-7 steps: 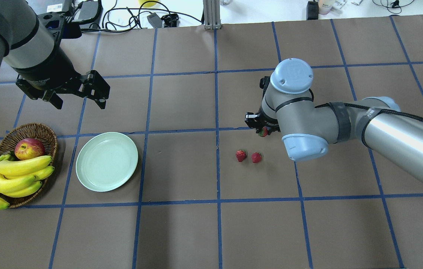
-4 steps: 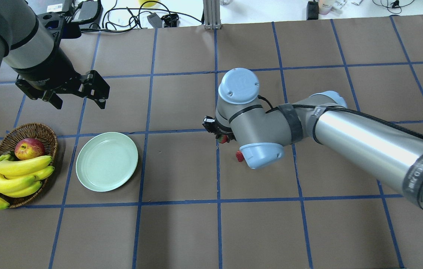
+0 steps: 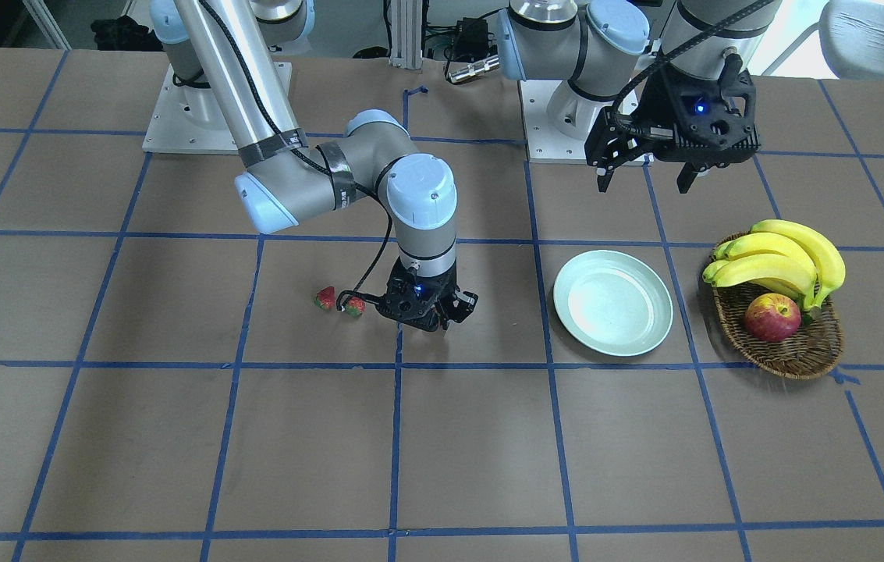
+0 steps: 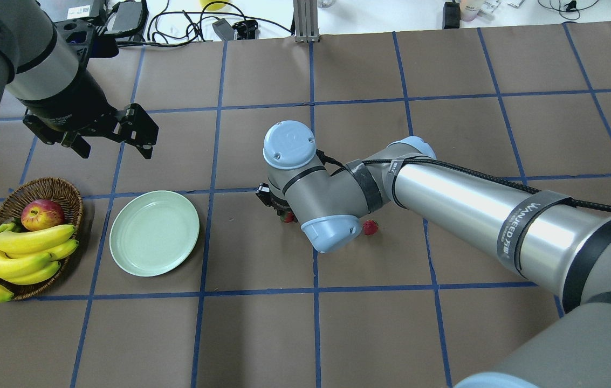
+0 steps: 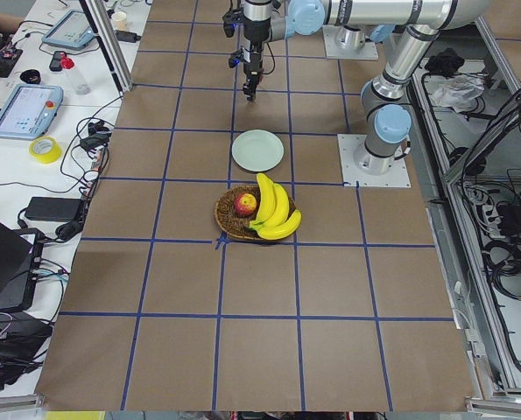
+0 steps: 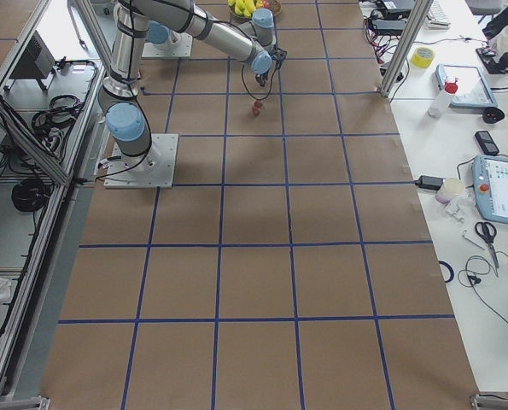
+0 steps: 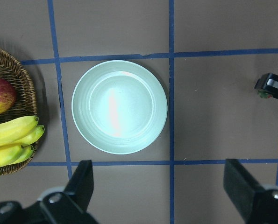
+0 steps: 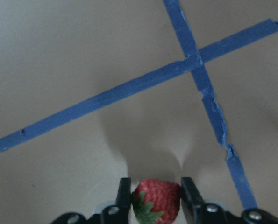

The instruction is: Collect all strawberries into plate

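Front-facing: right claw [image 3: 435,318] low over the brown blue-taped worktop [image 3: 176,437], well apart from the round pale mint-blue plate [image 3: 613,304]. Just beside it, resting on the worktop, a small red loose strawberry [image 3: 354,306] and a farther red strawberry [image 3: 324,298]. Raised near the plate, the left claw [image 3: 642,183], spread wide.

Overhead: red strawberry [image 4: 287,217] peeking from under the right wrist.

Left wrist: plate directly below, brown wicker basket [image 7: 26,93] alongside.

Right wrist: right claw opening around the red strawberry, green leaves toward the lens.
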Controlling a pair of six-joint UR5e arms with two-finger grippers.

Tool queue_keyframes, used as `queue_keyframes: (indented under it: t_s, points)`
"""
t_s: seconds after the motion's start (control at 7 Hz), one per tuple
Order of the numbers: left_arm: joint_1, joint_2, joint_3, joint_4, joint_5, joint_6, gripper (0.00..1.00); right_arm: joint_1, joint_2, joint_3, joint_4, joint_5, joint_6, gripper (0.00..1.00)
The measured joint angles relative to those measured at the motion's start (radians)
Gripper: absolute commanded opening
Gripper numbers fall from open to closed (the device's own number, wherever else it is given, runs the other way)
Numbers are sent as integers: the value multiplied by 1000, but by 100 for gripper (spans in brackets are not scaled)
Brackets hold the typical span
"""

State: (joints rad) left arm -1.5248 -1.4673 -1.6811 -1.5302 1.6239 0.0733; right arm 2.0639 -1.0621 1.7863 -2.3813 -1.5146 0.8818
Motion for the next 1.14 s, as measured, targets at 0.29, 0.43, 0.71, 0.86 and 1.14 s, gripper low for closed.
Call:
queue_keyframes:
  t_s: [0.29,0.43,0.71,0.86,1.14]
  points:
    - [0,0,0,-1,0,1,100,0,-17,-9,56,-25,-42,100]
    - [0,0,0,-1,1,1,100,-5,-42,-6,84,-65,-79,100]
    - [0,0,-1,-1,2,0,100,-61,-113,11,165,-124,-174,100]
    - [0,0,0,-1,2,0,100,-94,-133,40,186,-127,-206,100]
    - [-1,0,-1,-1,1,0,100,-117,-135,120,139,-126,-226,98]
